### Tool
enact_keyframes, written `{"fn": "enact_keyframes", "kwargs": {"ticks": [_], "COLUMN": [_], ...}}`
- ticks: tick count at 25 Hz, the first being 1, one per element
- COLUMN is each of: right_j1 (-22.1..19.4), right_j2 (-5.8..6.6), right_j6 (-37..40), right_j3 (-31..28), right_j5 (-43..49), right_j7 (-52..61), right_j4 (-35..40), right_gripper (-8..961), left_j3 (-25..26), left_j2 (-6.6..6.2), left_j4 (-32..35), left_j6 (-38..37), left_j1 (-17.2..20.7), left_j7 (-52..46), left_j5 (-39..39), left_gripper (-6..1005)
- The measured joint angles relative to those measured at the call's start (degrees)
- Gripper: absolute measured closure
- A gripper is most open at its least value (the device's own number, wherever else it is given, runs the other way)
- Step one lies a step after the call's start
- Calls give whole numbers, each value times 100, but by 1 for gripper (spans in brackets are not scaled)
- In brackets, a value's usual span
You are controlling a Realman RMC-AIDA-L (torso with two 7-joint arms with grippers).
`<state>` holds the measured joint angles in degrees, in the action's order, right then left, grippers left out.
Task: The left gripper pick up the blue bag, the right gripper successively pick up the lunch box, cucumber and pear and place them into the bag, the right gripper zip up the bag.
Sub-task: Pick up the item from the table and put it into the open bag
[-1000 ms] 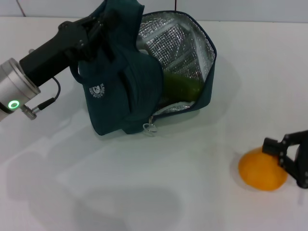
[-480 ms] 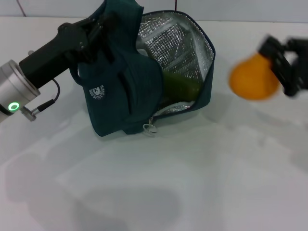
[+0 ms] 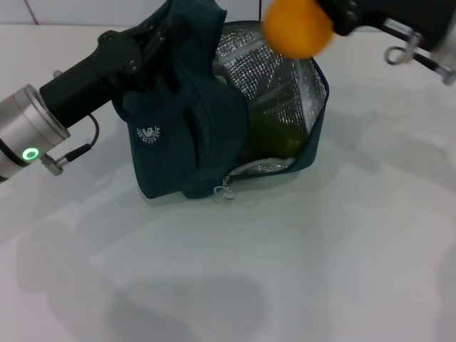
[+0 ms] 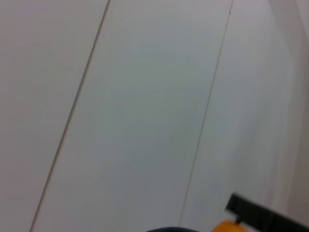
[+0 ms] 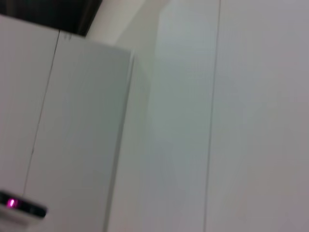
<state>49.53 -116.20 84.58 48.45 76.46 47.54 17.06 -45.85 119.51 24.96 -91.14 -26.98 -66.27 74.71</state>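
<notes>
The blue bag (image 3: 187, 135) hangs tilted from its top, mouth open to the right, with its silver lining (image 3: 267, 71) showing. My left gripper (image 3: 162, 35) is shut on the bag's upper fabric at the handles. Inside, the green cucumber (image 3: 274, 132) lies low in the opening. I cannot make out the lunch box. The orange pear (image 3: 296, 27) hovers just above the bag's mouth, with my right gripper (image 3: 329, 16) shut on it from the upper right. The left wrist view catches a sliver of the pear (image 4: 231, 227) under a black finger (image 4: 256, 216).
The white table (image 3: 299, 271) spreads in front of and to the right of the bag. The ring zipper pull (image 3: 224, 191) dangles at the bag's lower front corner. A cable (image 3: 420, 57) hangs from the left arm. The right wrist view shows mostly white wall panels.
My right gripper has lifted the pear off the table at the right and carried it up and left to above the bag's mouth. The bag and left arm shifted slightly.
</notes>
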Motion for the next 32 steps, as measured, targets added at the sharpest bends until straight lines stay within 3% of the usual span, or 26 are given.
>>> {"fn": "enact_keyframes", "kwargs": {"ticks": [6,14,17,25,29,32], "right_j1": [214,51,-82,-1473,-1819,-1847], "right_j2": [1,2,5,129,301,348], "right_j6": [-584,-542,-474,-638,-947,-1060], "right_j3": [812,881,881,886,885,885], "right_j5": [-6,-220,-354,-219,387,929], "right_j7": [446,466,469,1220,1889,2206], "right_j4": [60,141,188,1377,1603,1507], "right_gripper": [890,883,767,468,478,483], "left_j3": [-2,-3,-2,-2,37,63], "left_j2": [2,2,2,2,0,-7], "left_j4": [0,0,-4,-8,-8,29], "left_j6": [-1,1,7,30,109,373], "left_j1": [0,0,0,1,10,5], "left_j7": [0,0,0,-9,-4,32], "left_j5": [-4,-18,-18,-35,-45,-62], "left_gripper": [956,956,956,956,956,956]}}
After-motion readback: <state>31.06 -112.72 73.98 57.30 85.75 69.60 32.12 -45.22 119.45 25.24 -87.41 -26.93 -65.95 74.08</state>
